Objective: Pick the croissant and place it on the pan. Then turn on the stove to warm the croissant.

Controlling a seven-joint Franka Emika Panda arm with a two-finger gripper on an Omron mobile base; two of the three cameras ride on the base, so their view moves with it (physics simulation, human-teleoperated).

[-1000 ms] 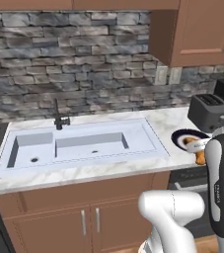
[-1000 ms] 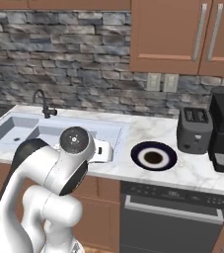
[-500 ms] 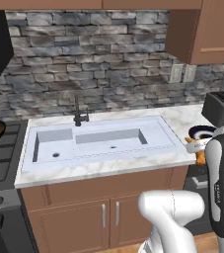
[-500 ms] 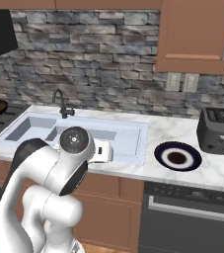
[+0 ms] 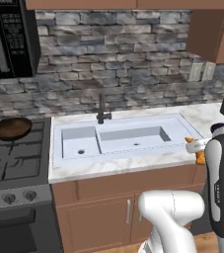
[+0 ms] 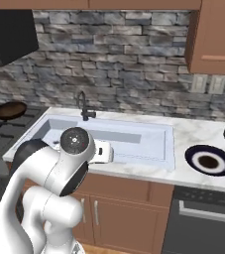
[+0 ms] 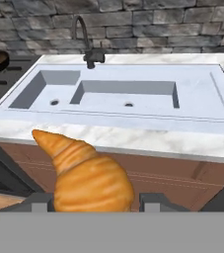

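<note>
A: What surface and room?
B: Marble tabletop (image 5: pixel 202 114), stone-walled kitchen; one sink (image 5: pixel 121 141), one stove (image 5: pixel 15 163), one pan (image 5: pixel 11 128).
A: The tool (image 7: pixel 94 201)?
B: Clamped on one croissant (image 7: pixel 86 175), before the cabinets.

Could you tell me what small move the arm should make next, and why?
Probably carry on left toward the stove: the end effector is shut on the croissant, in front of the sink, and the pan sits on a far-left burner.
</note>
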